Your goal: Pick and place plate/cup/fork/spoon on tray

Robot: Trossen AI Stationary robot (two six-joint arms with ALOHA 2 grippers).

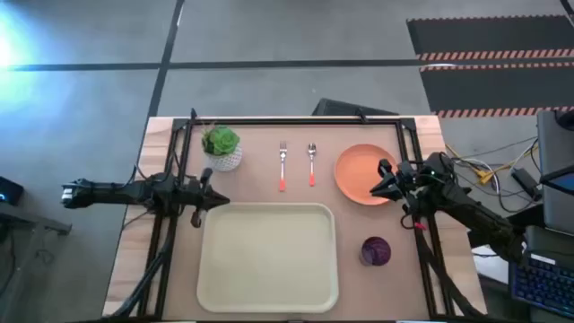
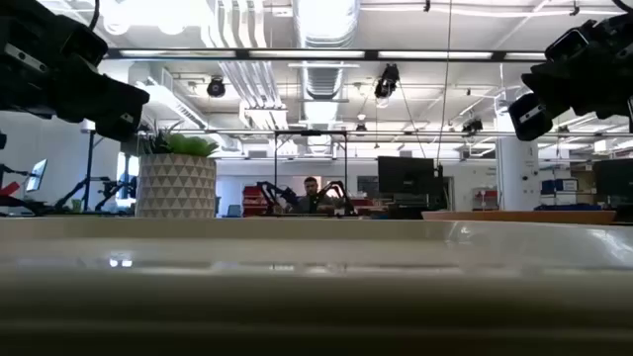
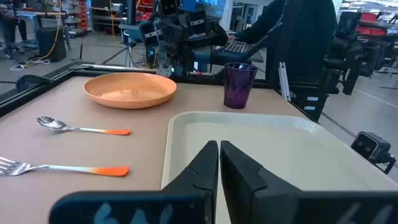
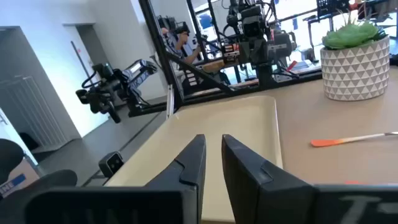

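The desk (image 1: 260, 157) is a plain light tan. On it, the tray (image 1: 267, 257) is cream, the plate (image 1: 357, 170) plain orange, and the cup (image 1: 375, 251) a dark glossy purple. The fork (image 1: 282, 166) and the spoon (image 1: 311, 164) are silver metal with orange-red handles. The plant (image 1: 221, 140) is bright green, in a white pot (image 4: 356, 73) patterned with raised triangles. Both arms are black, as are their fingers (image 3: 205, 171). The floor (image 1: 296, 36) is grey, with red-and-white striped tape at the upper right.

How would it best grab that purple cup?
Probably from above, one finger inside and one outside the rim. The cup stands upright and open on the table, apart from the tray and plate. The right pincer is nearest.
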